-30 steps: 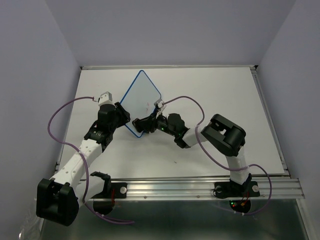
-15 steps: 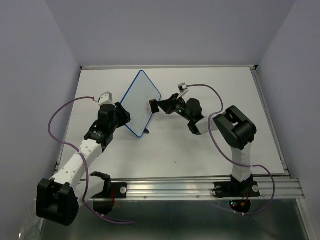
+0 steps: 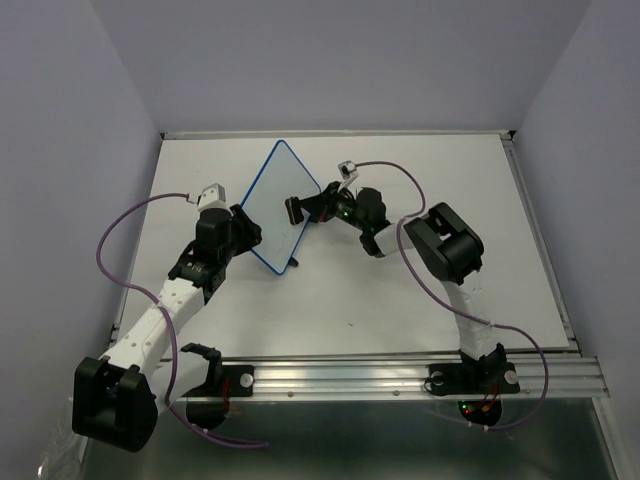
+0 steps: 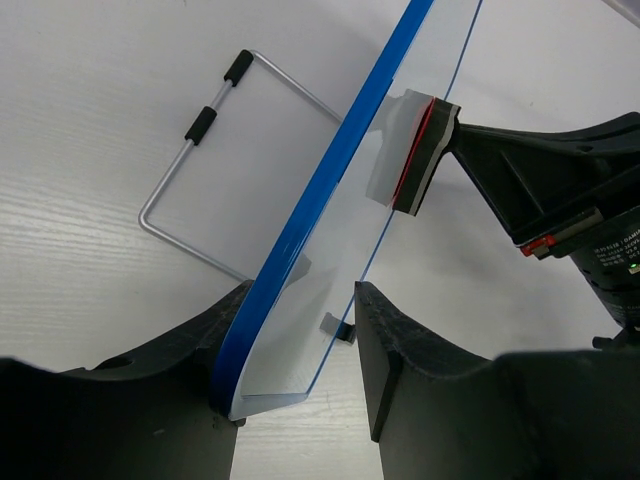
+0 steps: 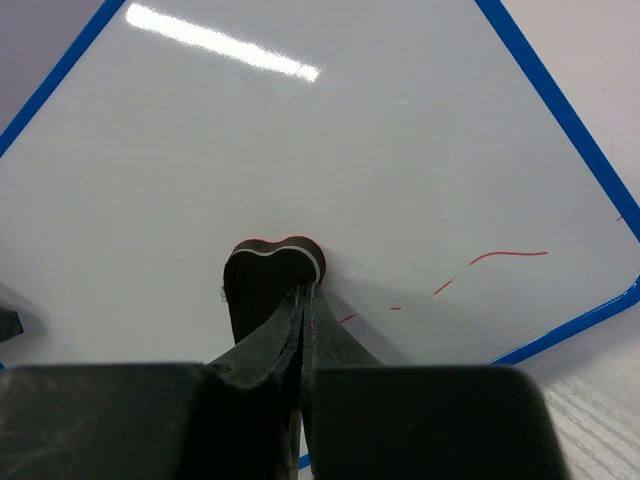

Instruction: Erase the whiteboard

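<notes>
Pale lilac walls enclose a white table (image 3: 420,290), arm bases at its near edge. On the left, your left gripper (image 4: 300,330) has its two fingers part open, astride the lower edge of the whiteboard (image 3: 280,200), which stands on edge, tilted, at table centre-left. Behind the board, in the left wrist view, a bent wire stand (image 4: 190,170) with two black sleeves lies against the tabletop. Right of the rim, the eraser (image 4: 415,150) sits flat against the board's face, about mid-height. Your right gripper (image 3: 312,210) has the eraser pinched, fingers nearly together, reaching in from the right. A thin red stroke (image 5: 505,257) and fainter dashes mark the face right of the eraser, near the lower right rim. The right fingers hide the eraser's lower part; they also cover the board's bottom corner; its upper corners are cropped in the right wrist view.
</notes>
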`<state>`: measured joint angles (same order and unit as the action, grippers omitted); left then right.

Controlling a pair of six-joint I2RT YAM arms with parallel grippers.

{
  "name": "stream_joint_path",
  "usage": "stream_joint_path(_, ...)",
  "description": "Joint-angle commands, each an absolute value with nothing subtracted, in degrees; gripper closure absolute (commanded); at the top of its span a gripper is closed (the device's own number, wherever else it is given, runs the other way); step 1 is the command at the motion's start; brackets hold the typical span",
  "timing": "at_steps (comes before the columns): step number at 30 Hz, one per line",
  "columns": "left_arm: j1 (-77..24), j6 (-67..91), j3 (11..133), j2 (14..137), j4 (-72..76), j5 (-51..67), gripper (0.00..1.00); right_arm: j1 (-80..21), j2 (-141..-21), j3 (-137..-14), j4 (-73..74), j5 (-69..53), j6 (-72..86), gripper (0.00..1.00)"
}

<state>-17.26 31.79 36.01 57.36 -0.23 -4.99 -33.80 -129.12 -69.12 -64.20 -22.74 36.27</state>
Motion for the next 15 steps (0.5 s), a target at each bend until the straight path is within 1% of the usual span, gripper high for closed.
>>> stream_joint_path(1,-17.58,31.03,37.35,57.39,1.41,-4.57,0.47,-33.57,-132.27,-71.98,-63.10,-22.94,37.35,0.99)
stream_joint_path(7,-17.58,31.11,37.44,57.83,1.76,-4.40,0.47,-34.27,-132.63,-67.42,-67.23,-23.91,39.02,0.99)
stream_joint_path(15,-17.58,31.11,37.44,58.54,1.85,-3.34,0.48,-38.49,-132.37,-65.57,-66.27,-21.80,37.62,0.99)
